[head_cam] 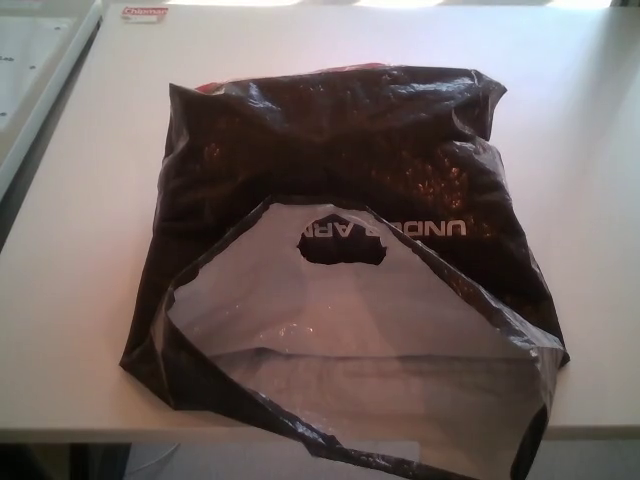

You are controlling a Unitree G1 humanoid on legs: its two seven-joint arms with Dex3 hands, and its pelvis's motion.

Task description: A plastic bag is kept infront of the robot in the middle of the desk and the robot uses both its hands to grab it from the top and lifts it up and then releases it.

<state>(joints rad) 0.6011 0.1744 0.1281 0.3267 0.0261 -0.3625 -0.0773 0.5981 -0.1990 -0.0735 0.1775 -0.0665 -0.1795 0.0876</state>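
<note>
I see neither robot hand in the head view, so I cannot tell how their fingers stand. The dark plastic bag [340,150] lies in the middle of the white desk [90,250], its mouth gaping toward the near edge, pale lining showing, white lettering beside the handle hole [340,250].

Dark plastic bag [340,160] flat on desk [90,250], mouth open twd camera.

One head camera is looking steeply down, facing forward over the worktop [600,200], sitting close above the bag [340,160].
</note>
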